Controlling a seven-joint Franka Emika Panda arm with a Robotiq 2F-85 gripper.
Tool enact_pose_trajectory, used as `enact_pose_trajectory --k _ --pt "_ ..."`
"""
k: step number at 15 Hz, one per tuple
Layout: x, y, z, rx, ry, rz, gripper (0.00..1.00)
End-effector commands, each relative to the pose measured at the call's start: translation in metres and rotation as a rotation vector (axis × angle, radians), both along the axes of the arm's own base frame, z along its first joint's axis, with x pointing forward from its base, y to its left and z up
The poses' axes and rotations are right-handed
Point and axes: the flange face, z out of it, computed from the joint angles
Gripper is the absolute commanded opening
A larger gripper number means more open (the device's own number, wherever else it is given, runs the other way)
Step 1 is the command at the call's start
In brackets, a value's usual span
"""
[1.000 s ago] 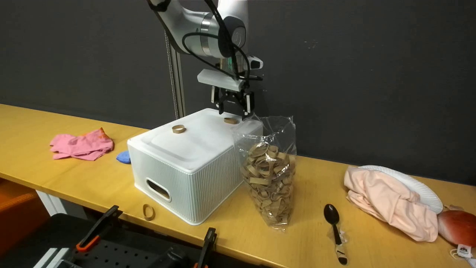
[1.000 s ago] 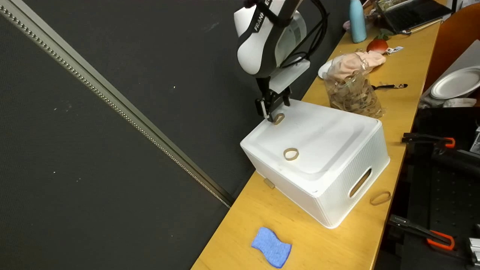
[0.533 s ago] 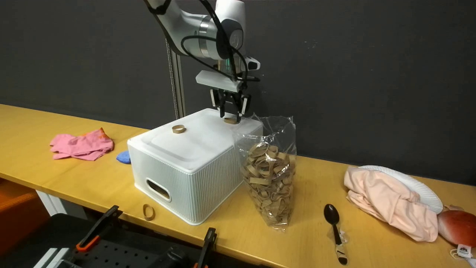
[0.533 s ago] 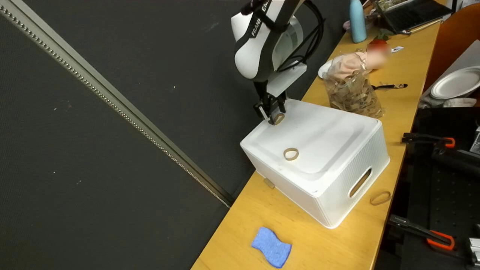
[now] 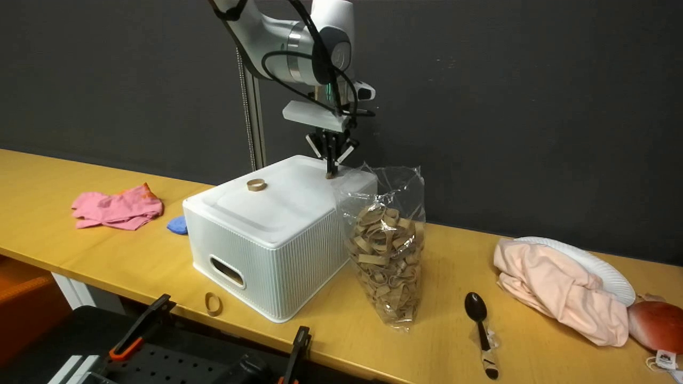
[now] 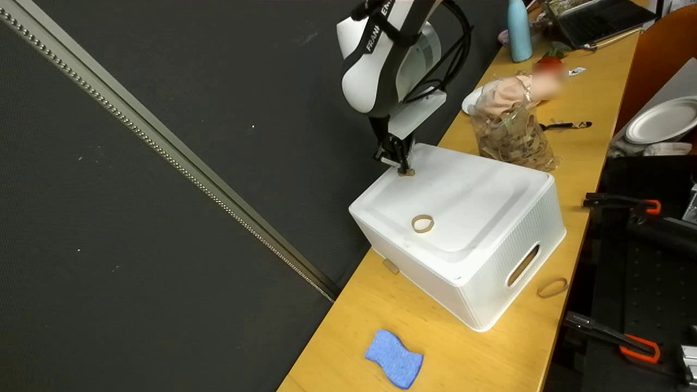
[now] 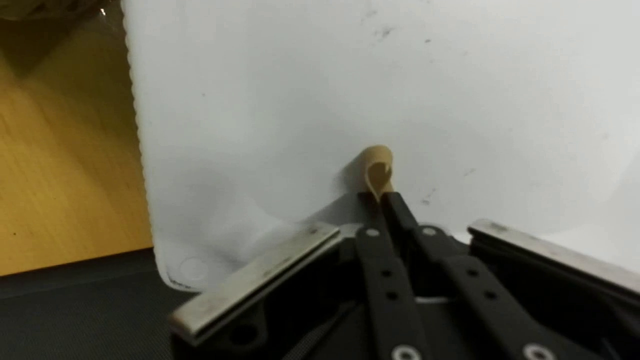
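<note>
My gripper [image 7: 380, 201] points down at the top of an upturned white box, its two black fingers brought together. Pinched between the fingertips is a tan rubber band [image 7: 378, 155], squeezed so that a small teardrop loop sticks out ahead of them. In both exterior views the gripper [image 5: 331, 169] stands over the rear part of the white box [image 5: 243, 256], and a bit of the band [image 6: 409, 172] shows at the fingertips, at the box's top surface. A second tan band [image 6: 422, 224] lies as an open loop on the same surface, apart from the gripper.
Beside the box stands a clear bag [image 5: 385, 261] full of tan bands. Another band [image 5: 213, 304] lies near the table's front edge. A blue sponge [image 6: 395, 359], pink cloth [image 5: 117, 207], black spoon [image 5: 476, 308] and peach cloth [image 5: 560, 288] are on the table. A dark wall rises behind.
The jaws have gone from wide apart to shut on the band, pressing its round loop narrow. The gripper has come down slightly. Other things on the table have stayed put.
</note>
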Motion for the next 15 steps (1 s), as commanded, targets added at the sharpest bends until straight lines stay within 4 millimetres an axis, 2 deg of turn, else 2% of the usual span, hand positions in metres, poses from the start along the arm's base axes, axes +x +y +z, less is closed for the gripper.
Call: enact_pose_trajectory --k 1,6,11,15 --pt "0.000 -0.002 0.010 0.010 -0.016 0.009 0.00" --pt "-0.008 0.011 0.027 0.013 -0.021 0.011 0.00" --pt "-0.038 0.049 0.055 0.007 -0.022 0.044 0.00" --pt "-0.059 0.084 0.056 0.006 -0.003 0.080 0.00"
